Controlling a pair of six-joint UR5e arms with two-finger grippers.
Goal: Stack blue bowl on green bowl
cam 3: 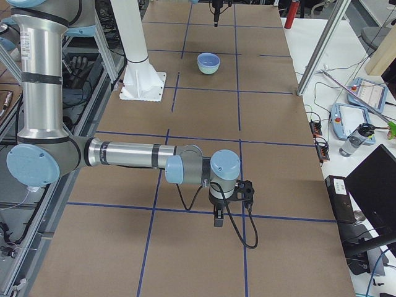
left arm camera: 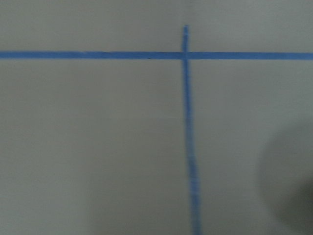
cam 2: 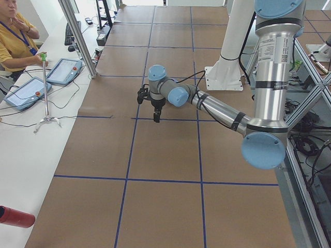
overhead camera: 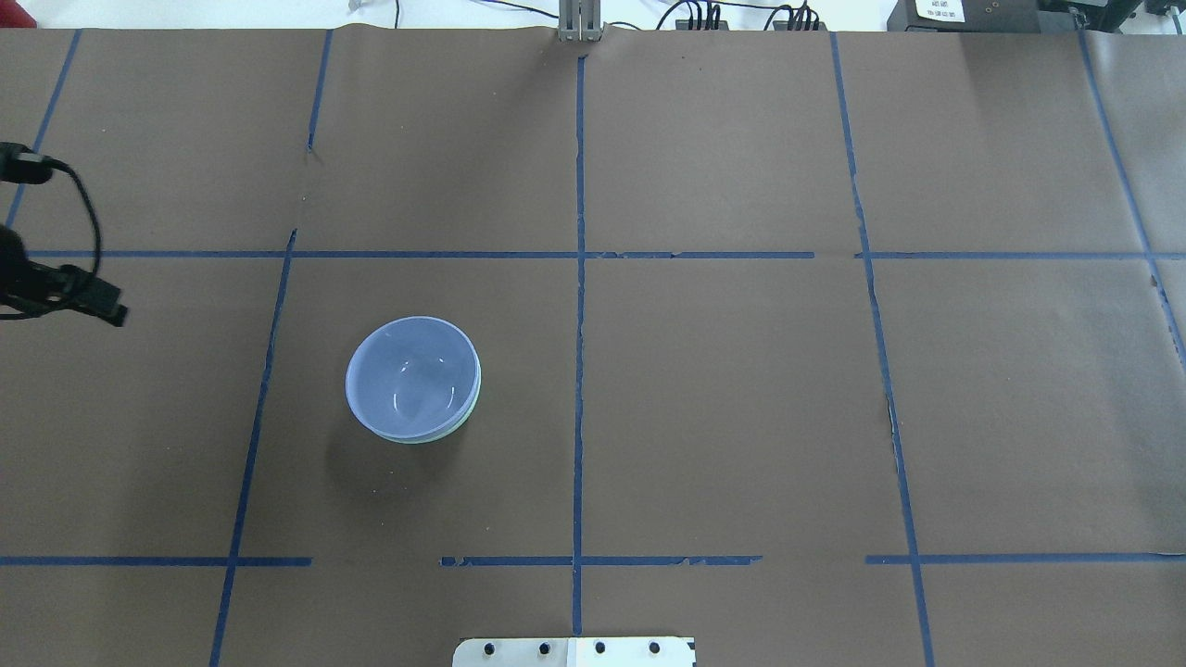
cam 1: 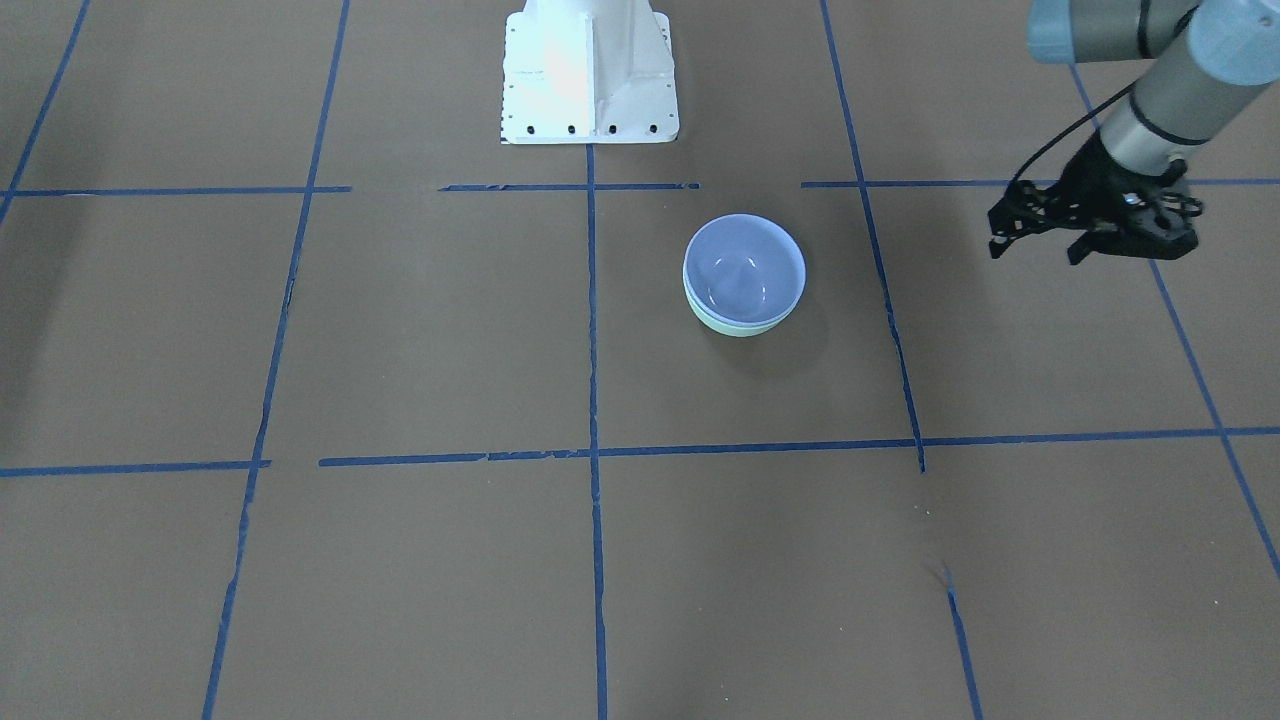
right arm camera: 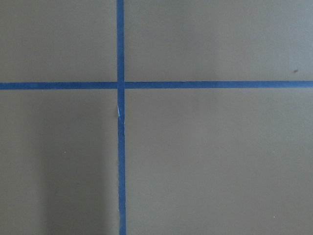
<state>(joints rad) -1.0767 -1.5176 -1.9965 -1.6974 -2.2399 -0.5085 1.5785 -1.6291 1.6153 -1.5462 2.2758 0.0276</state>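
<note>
The blue bowl (cam 1: 745, 265) sits nested inside the green bowl (cam 1: 738, 327), whose mint rim shows just below it. The stack stands upright on the table, also seen from overhead as the blue bowl (overhead camera: 413, 375) with a sliver of green bowl (overhead camera: 470, 411). My left gripper (cam 1: 1036, 250) hangs above the table well to the side of the bowls, empty, its fingers apart. It shows at the overhead view's left edge (overhead camera: 109, 310). My right gripper (cam 3: 218, 218) shows only in the exterior right view, far from the bowls; it is open.
The table (overhead camera: 741, 417) is covered in brown paper with a blue tape grid. The robot's white base (cam 1: 590, 75) stands at the table's edge. Both wrist views show only paper and tape lines. An operator sits by tablets in the exterior left view (cam 2: 15, 41).
</note>
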